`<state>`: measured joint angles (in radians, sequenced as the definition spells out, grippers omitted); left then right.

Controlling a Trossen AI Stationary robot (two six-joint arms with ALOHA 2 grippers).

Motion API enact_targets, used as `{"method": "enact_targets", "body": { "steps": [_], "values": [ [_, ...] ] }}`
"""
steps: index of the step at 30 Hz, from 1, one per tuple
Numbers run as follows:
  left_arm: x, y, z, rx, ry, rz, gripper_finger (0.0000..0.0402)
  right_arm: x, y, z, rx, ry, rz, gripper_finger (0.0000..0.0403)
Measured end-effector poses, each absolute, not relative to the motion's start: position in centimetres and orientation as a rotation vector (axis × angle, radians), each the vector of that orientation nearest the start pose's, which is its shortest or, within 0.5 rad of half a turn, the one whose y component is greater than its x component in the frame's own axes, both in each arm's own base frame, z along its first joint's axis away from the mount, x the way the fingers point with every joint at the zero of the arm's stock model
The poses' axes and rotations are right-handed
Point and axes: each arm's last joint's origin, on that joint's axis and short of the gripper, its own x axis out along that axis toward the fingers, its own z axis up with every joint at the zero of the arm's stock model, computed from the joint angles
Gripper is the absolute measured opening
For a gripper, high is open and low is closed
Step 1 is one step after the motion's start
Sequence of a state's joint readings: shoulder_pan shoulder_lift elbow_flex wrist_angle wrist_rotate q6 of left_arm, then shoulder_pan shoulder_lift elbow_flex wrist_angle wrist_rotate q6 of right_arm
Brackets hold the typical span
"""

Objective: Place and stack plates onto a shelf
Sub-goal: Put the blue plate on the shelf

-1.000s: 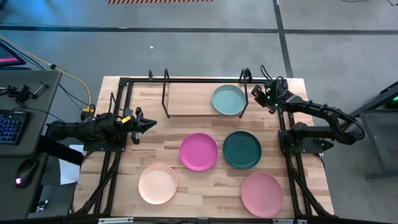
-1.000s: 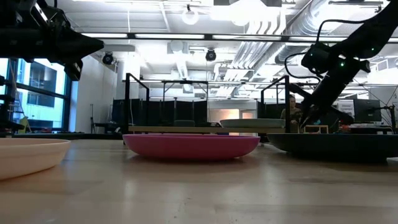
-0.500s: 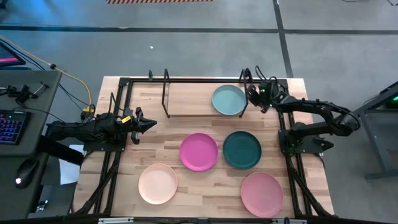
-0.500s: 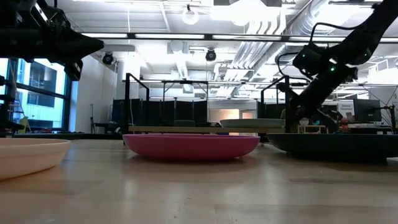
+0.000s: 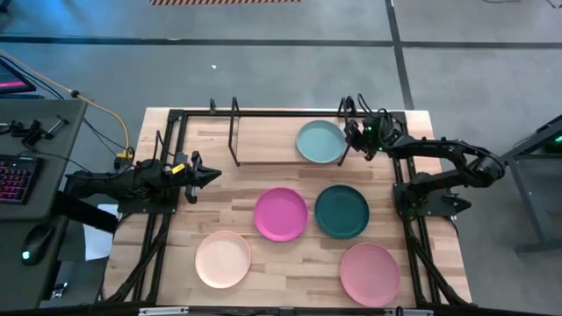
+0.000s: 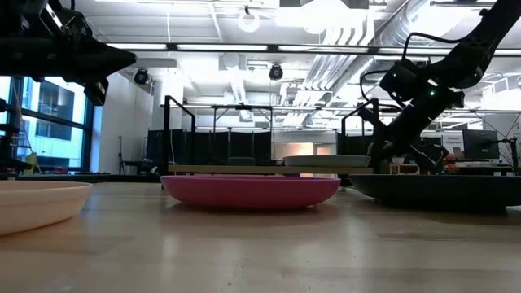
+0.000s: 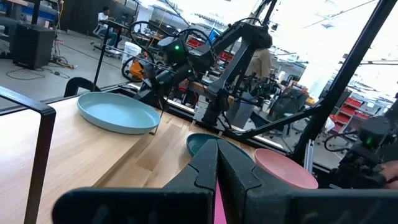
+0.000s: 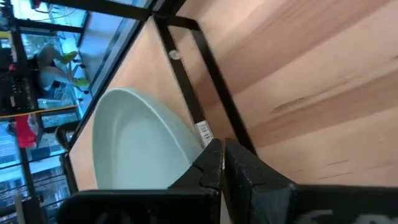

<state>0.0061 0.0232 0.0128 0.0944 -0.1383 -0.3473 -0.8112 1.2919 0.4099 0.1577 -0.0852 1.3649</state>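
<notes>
Four cameras, one worktop: overhead, table-level, and one on each wrist.

The high view looked straight down on the whole worktop (image 5: 263,263) and both arms. The low view sat at surface height, facing level across it into the room, with the magenta plate (image 6: 250,190) close ahead. The left wrist view looked forward past the left pincer (image 7: 217,163) toward the pale teal plate (image 7: 117,112) on the shelf (image 7: 74,146). The right wrist view sat very near that same plate, past the right pincer (image 8: 222,163); all four views shared it.
</notes>
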Motion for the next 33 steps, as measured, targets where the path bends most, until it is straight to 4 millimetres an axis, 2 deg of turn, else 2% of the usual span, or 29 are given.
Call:
{"method": "enact_targets", "body": {
  "steps": [9,19,25,28,30,33],
  "values": [
    [9.8,0.5,17.5,-0.352,-0.108,0.128,0.0001,15.8,-15.6,14.3,1.550,0.096,-1.057,0.0000],
    [9.8,0.5,17.5,-0.352,-0.108,0.128,0.0001,14.5,-15.7,16.0,1.362,0.039,-1.142,0.0000],
    [9.8,0.5,17.5,-0.352,-0.108,0.128,0.0001,12.9,-15.2,18.1,1.249,-0.037,-1.196,0.0000],
    [9.8,0.5,17.5,-0.352,-0.108,0.128,0.0001,12.4,-14.8,19.6,1.142,-0.071,-1.164,0.0000],
    [9.8,0.5,17.5,-0.352,-0.108,0.128,0.0001,12.5,-14.4,21.4,1.032,-0.076,-1.110,0.0000],
    [9.8,0.5,17.5,-0.352,-0.108,0.128,0.0001,13.1,-13.6,25.2,0.842,-0.089,-0.964,0.0000]
  ]
}}
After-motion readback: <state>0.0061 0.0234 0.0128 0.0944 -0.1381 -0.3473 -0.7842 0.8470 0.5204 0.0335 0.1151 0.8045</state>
